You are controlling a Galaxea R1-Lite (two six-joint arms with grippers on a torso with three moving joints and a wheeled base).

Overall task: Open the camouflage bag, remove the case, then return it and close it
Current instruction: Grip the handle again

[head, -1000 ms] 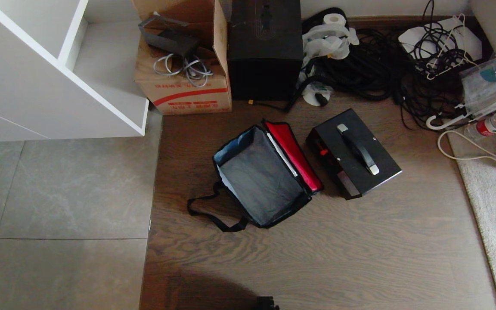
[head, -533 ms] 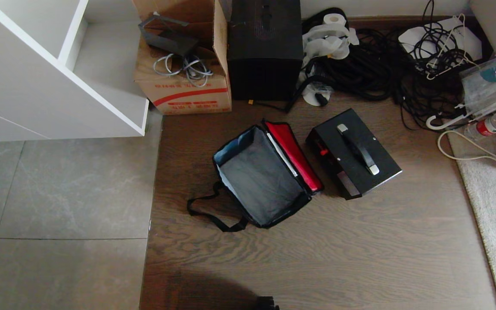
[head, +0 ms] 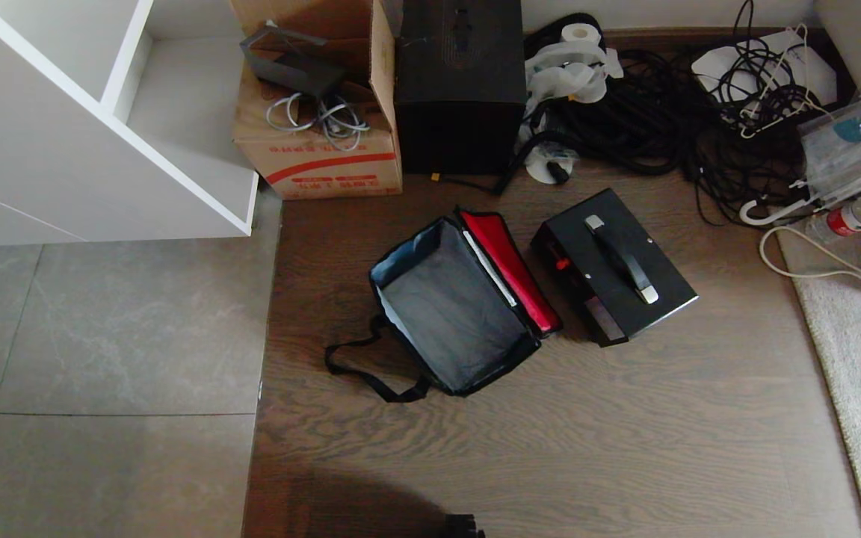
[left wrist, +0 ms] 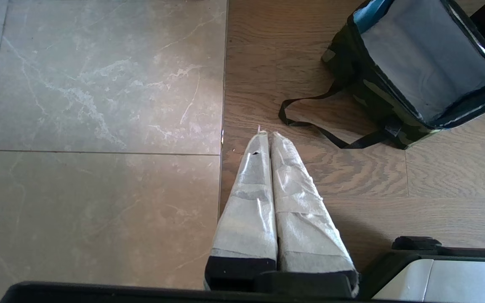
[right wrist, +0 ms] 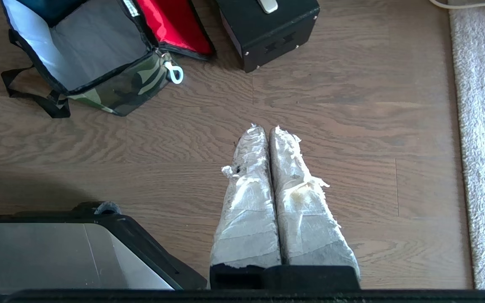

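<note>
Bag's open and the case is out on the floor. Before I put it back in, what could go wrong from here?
1. The case lies nearly parallel to the camouflage bag, but it may catch the soft rim unless kept straight.
2. The red lid leans toward the case and could get dragged or pinned.
3. The loose strap trails on the floor and could snag. Both the left gripper and right gripper are shut and well short of either item.

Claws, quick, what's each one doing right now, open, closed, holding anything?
Left claw: closed, empty, above the bare floor, short of the camouflage bag.
Right claw: closed, empty, above the wood floor, short of the case.
</note>
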